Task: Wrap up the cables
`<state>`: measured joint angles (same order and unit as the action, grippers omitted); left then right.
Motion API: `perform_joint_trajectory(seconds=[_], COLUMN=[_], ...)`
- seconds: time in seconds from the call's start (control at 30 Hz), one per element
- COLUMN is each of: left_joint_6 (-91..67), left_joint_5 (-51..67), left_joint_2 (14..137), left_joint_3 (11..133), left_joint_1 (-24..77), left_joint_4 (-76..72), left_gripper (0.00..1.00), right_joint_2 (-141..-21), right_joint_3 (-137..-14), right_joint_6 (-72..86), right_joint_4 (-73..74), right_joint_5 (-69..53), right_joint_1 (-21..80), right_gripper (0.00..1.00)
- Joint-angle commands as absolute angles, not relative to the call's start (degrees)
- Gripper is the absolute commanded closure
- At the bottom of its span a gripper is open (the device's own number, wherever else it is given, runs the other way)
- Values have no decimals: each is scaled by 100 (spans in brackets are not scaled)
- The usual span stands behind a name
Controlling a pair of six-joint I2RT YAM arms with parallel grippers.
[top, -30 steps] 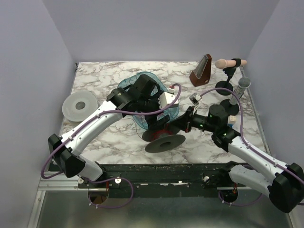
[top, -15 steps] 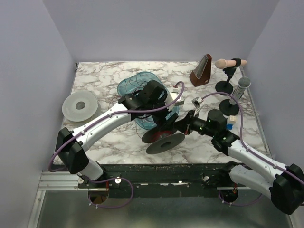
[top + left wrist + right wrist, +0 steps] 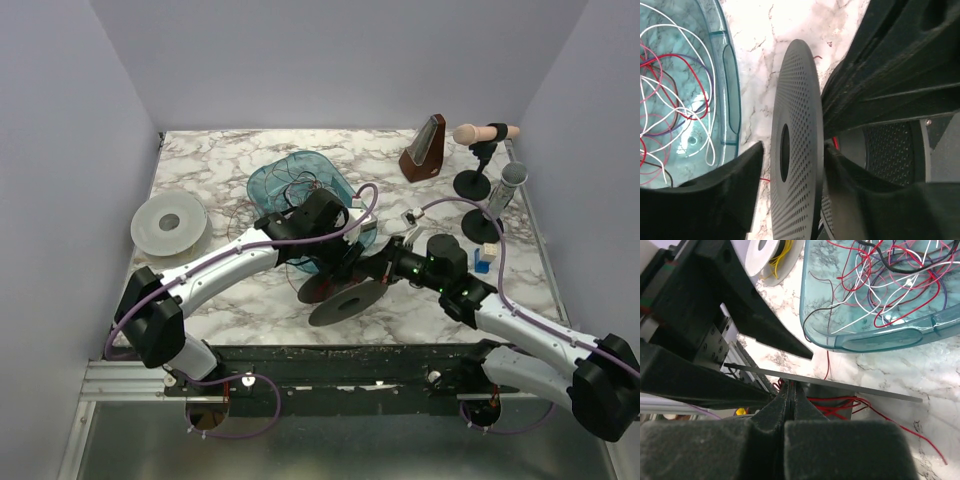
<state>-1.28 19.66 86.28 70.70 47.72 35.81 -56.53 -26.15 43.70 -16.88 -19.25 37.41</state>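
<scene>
Tangling is the main danger here. Most of the cables lie as loose loops in the teal tub, just behind the black spool. One red strand runs down from the tub toward the core of the spool. If you pull this strand fast, I think it may drag other loops over the rim or knot them.

Your right gripper has its fingers pressed together at the edge of the spool's disc; whether the strand is pinched there, I cannot tell. Your left gripper is open and straddles one perforated disc without clamping it, so a push could tip or slide the spool.

The marble-pattern table looks smooth and probably gives little friction. Pale lilac walls close three sides. A white reel and a metronome stand well apart.
</scene>
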Motion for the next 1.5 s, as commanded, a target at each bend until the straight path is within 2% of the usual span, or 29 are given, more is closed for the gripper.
perform_joint_trajectory(seconds=[0.0, 0.1, 0.17, 0.23, 0.5, 0.57, 0.63, 0.7, 0.87, 1.0, 1.03, 1.27, 1.47], left_joint_6=[-325, -316, -334, -334, -378, -387, -404, -361, -255, -27, 122, 922, 844], left_joint_5=[1758, 1828, 1898, 1951, 1820, 1706, 1504, 1337, 1108, 775, 704, -402, -475], left_joint_2=[8420, 8394, 8376, 8350, 8218, 8200, 8209, 8209, 8156, 8183, 8183, 8139, 8069], left_joint_3=[6821, 6776, 6785, 6768, 6600, 6740, 6925, 7074, 7768, 8848, 9077, 10379, 10617], left_joint_1=[4825, 4825, 4816, 4816, 4843, 4843, 4834, 4825, 4606, 4377, 4333, 4280, 4017], left_joint_4=[3401, 3401, 3419, 3463, 3568, 3638, 3744, 3902, 4192, 4569, 4666, 5133, 5124], left_gripper=[51, 70, 88, 99, 100, 100, 100, 100, 100, 100, 100, 100, 100], right_joint_2=[-5792, -5845, -5836, -5827, -5976, -5977, -5942, -5863, -5336, -4774, -4659, -4535, -5000], right_joint_3=[-2760, -2742, -2690, -2707, -2856, -2988, -3163, -3400, -3866, -4174, -4253, -4185, -3306], right_joint_6=[4465, 4509, 4552, 4553, 4351, 4220, 4061, 3824, 3306, 2910, 2753, 1838, 2275], right_joint_4=[-1609, -1591, -1617, -1617, -1547, -1346, -1021, -600, 226, 466, 466, 63, -1834], right_joint_5=[-1591, -1521, -1450, -1363, -1564, -1547, -1451, -1337, -722, -413, -430, -1413, -1943], right_joint_1=[3893, 3911, 3911, 3911, 3911, 3902, 3911, 3911, 3894, 3867, 3867, 3867, 3867], right_gripper=[99, 99, 99, 99, 99, 88, 64, 47, 31, 16, 7, 5, 6])
